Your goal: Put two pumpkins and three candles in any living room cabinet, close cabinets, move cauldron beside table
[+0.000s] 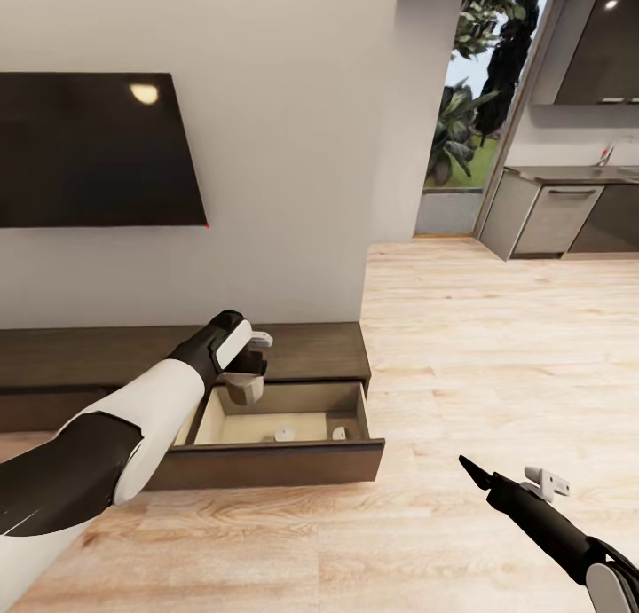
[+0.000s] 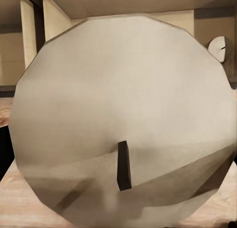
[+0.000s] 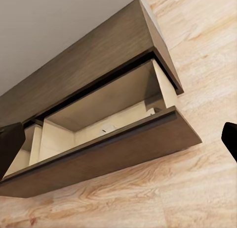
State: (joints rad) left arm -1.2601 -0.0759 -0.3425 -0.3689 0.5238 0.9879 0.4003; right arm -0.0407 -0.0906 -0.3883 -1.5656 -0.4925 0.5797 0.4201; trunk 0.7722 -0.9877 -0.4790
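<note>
Dark-brown wood cabinet (image 1: pixel 302 351): long low unit against the white wall, below a wall-mounted black screen (image 1: pixel 93 150). I see its right-end drawer (image 1: pixel 266 462) pulled out, pale beige inside.

Candles, in drawer: two small pale stubs lie on the drawer floor near the front panel, one (image 1: pixel 284 434) about mid-width, the other (image 1: pixel 339 433) nearer the drawer's right wall. They sit apart from each other.

Candle, third (image 2: pixel 123 124): in my left wrist view a beige-grey round end with a short dark wick sits close up to the camera; one drawer candle (image 2: pixel 220 48) shows small behind it.

Left tool (image 1: pixel 244 384): held over the back left part of the open drawer, closed around the third candle, which hangs above the drawer interior.

Right tool (image 1: pixel 510 480): low over the light wood floor (image 1: pixel 497 347), to the right of the drawer front and well apart from it. Fingers spread, nothing between them. Its wrist view looks at the open drawer front.

Background: doorway with greenery and grey kitchen units (image 1: pixel 555 214), far right.
</note>
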